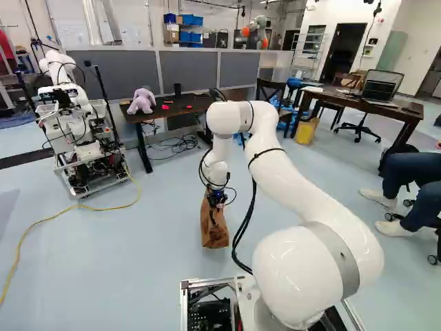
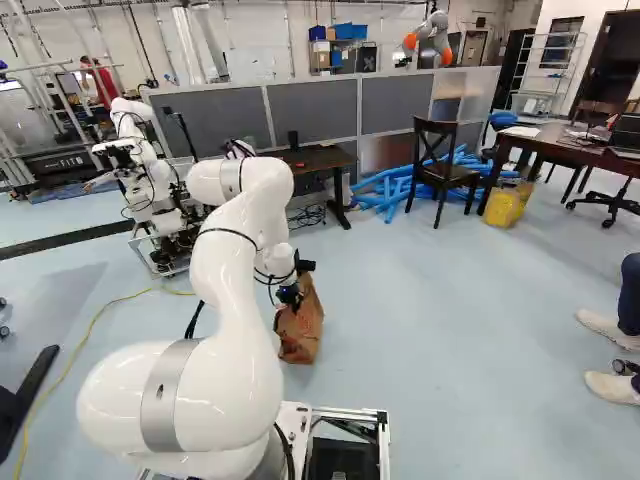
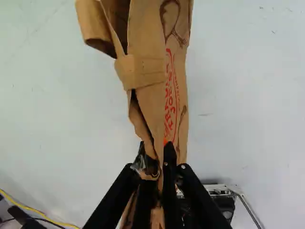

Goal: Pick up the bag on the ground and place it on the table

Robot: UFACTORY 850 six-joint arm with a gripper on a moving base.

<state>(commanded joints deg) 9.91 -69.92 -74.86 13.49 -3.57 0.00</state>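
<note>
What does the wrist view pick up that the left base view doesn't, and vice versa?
Only the wrist view shows the bag's red print legibly placed down its side, and paper pinched between the claw's fingers.

Only the left base view shows the dark table, the plush toy on it, the laptop and another robot.

Both show the bag, the claw and a yellow cable.
</note>
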